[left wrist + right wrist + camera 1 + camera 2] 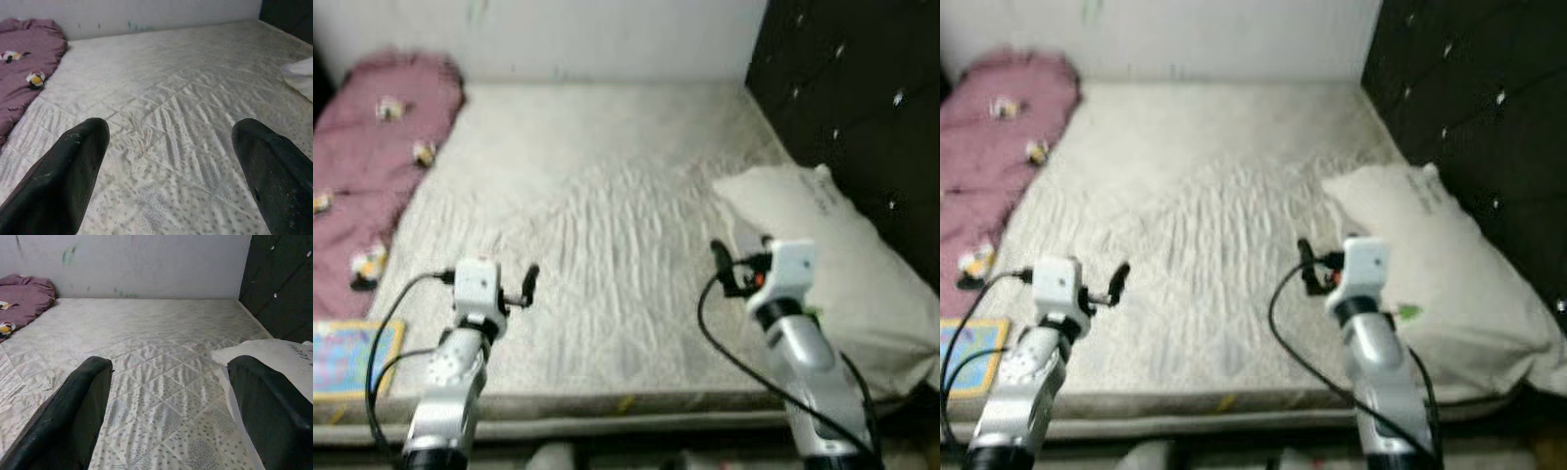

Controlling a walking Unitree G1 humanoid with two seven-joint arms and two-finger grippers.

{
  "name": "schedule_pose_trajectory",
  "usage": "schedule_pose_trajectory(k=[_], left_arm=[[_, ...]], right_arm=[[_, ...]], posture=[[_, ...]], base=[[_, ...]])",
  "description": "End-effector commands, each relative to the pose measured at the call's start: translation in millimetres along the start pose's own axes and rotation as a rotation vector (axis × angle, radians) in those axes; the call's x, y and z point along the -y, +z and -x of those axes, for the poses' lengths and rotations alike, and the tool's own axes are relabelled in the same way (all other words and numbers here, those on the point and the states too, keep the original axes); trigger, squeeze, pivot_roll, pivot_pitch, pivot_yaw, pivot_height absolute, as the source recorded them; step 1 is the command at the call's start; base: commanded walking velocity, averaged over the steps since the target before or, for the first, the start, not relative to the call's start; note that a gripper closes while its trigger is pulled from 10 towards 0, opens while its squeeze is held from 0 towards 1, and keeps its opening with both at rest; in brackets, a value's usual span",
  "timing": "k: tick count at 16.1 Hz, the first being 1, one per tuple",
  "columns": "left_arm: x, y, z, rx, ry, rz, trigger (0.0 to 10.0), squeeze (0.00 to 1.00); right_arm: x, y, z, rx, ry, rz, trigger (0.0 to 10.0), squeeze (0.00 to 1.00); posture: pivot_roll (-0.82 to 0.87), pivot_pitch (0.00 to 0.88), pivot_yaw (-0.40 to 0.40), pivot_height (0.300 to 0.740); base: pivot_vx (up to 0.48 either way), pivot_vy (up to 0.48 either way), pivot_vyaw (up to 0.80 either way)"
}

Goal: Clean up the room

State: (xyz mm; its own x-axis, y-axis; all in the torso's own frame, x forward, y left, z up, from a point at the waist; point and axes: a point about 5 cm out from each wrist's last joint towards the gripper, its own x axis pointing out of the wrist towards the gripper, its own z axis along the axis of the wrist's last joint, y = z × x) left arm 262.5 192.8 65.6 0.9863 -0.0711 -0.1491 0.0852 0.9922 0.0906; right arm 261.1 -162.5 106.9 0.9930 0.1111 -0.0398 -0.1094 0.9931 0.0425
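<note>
A bare white quilted mattress (607, 186) lies before me. A maroon blanket (372, 147) with small flower prints is bunched along its left side. At the right, a white pillow (847, 259) rests against the black headboard. My left gripper (529, 282) hovers over the mattress's front left part, open and empty; the wrist view shows its fingers (63, 181) far apart. Just left of the pillow's near corner, over the front right part, my right gripper (722, 262) is also open with nothing in it, and the pillow (274, 355) shows beside one finger.
A black tufted headboard (862, 88) bounds the right side and a pale wall (607, 34) the far side. A flat colourful item (347, 357) lies at the bed's front left corner. The mattress's front edge (607, 403) runs just below my arms.
</note>
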Motion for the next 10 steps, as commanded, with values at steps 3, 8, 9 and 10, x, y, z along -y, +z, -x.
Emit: schedule_pose_trajectory(k=[3,8,9,10], left_arm=[[-7.9,1.0,1.0,0.000,0.023,-0.018,10.0,0.00],[-7.4,1.3,1.0,0.002,0.021,-0.020,10.0,0.00],[-7.6,1.3,1.0,0.003,0.021,-0.020,10.0,0.00],[-7.8,1.6,0.8,0.004,0.022,-0.020,10.0,0.00]], right_arm=[[-5.2,4.2,-2.6,0.016,0.011,-0.005,10.0,0.00],[-3.9,2.6,-2.8,0.006,0.000,-0.004,10.0,0.00],[-3.8,2.0,-2.8,0.002,-0.001,-0.005,10.0,0.00],[-3.8,1.6,-3.0,-0.002,0.000,-0.008,10.0,0.00]], posture=[[-0.01,0.000,-0.012,0.740],[-0.01,0.000,-0.012,0.740],[-0.01,0.000,-0.012,0.740],[-0.01,0.000,-0.012,0.740]], base=[[0.000,0.480,0.00],[0.000,0.480,0.00],[0.000,0.480,0.00],[0.000,0.480,0.00]])
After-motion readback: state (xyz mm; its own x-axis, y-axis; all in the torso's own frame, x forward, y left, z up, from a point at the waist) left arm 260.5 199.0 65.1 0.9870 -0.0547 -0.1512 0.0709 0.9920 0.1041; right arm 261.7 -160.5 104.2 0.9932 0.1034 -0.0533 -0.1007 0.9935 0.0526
